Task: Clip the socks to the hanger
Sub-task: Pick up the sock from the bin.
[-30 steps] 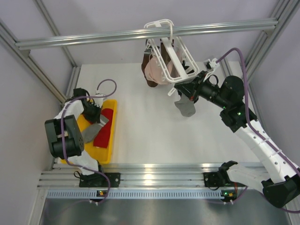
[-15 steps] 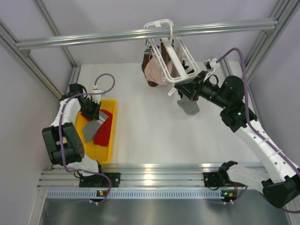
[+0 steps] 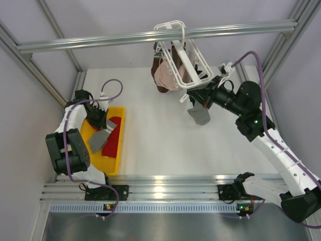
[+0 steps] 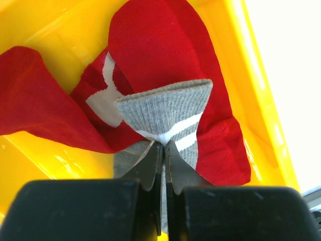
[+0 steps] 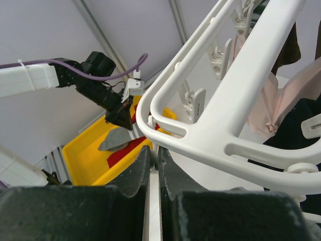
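Observation:
In the yellow tray, my left gripper (image 4: 164, 145) is shut on the cuff of a grey sock (image 4: 165, 108) with white stripes. The sock rests over a red sock (image 4: 150, 40) with white markings. From above, the left gripper (image 3: 103, 125) holds the grey sock (image 3: 99, 137) beside the red sock (image 3: 113, 134). The white hanger (image 3: 180, 65) hangs by its hook from the top rail. My right gripper (image 3: 196, 98) is shut on its near edge, the jaws (image 5: 154, 150) pinching a thin white bar of the hanger (image 5: 241, 95). Another grey sock (image 3: 200, 116) dangles below that corner.
The yellow tray (image 3: 119, 153) sits at the table's left side, by the left arm's base. A pale-pink sock (image 3: 164, 76) and a dark sock (image 3: 159, 89) hang on the hanger's far side. Aluminium rails frame the table at the front and overhead.
The left arm's gripper rose slightly with the grey sock. The right arm and hanger stayed put.

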Robot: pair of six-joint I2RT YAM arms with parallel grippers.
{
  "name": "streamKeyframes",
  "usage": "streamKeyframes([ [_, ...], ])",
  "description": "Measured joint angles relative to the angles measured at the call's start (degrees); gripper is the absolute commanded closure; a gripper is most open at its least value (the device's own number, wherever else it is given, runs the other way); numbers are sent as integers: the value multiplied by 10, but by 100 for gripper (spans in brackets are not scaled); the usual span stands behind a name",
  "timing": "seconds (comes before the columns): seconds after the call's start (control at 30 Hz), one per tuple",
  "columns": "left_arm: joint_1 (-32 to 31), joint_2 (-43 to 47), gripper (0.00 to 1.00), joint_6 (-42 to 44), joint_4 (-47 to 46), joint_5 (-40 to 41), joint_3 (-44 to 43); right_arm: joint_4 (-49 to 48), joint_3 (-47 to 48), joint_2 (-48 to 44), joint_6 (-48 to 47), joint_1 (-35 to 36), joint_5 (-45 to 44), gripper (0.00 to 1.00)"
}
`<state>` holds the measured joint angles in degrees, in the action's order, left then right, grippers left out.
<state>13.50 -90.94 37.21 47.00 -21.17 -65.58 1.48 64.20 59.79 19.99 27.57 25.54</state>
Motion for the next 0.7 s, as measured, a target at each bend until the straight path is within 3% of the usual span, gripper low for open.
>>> streamKeyframes([
  [0.4,3,21,100,-12,15,-9,-16,0,0,0,0,0,0,100],
  [0.7,11,155,100,-56,35,-88,-94,0,0,0,0,0,0,100],
])
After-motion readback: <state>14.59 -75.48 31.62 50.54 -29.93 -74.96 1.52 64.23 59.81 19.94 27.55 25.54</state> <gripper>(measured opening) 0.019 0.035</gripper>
